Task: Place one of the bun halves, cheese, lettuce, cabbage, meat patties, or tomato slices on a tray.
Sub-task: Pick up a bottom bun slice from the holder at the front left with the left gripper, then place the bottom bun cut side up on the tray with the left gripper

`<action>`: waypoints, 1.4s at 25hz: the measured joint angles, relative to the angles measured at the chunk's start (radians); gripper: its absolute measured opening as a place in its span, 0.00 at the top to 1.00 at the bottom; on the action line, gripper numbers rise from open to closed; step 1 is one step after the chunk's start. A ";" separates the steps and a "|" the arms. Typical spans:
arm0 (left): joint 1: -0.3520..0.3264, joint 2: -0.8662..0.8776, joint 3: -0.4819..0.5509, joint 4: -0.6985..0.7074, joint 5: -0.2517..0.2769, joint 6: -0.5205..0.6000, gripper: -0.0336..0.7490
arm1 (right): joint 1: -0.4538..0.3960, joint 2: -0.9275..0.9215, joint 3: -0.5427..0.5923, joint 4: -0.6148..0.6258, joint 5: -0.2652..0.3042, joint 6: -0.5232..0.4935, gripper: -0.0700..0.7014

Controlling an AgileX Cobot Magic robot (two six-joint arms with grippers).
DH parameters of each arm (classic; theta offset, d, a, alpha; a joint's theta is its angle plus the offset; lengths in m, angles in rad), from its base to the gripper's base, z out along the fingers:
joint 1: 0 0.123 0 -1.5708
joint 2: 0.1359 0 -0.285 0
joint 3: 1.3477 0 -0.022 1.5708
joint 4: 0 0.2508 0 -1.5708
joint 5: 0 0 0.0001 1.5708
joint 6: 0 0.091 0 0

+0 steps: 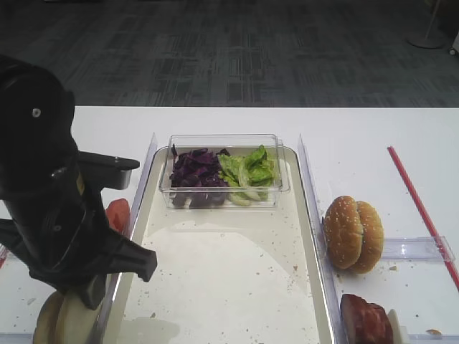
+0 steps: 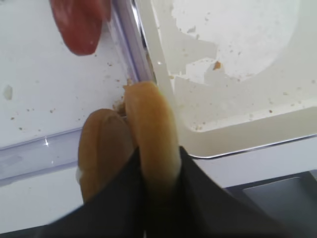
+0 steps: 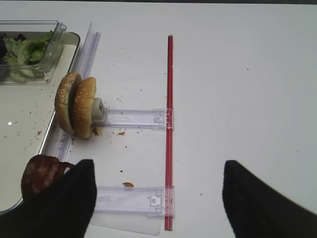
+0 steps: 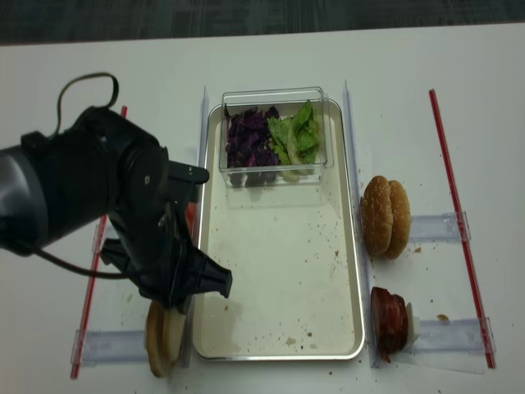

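The left tool has its two black fingers pressed together on one of the bun halves, which stand on edge as a pair just outside the near left corner of the tray. The clamped half is the one nearer the tray; its twin leans against it. The step in hand looks like the pick-up: the grip seems made, the lift just begun. The next move would call for raising the half further straight up clear of its neighbour and of the clear plastic rail, then carrying it over the rim to the bare middle of the tray.

The right tool hangs with its fingers wide apart and nothing between them, above the counter on the right, near the meat patties and the seeded buns.

Further back, a clear tub on the tray's far end holds the cabbage and the lettuce. The tomato slices peep out beside the left arm. Red strips lie on the white counter; beyond lies dark grey carpet.
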 joint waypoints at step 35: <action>-0.007 0.084 -0.210 -0.287 0.002 0.353 0.85 | 0.000 0.000 0.000 0.000 0.000 0.002 0.19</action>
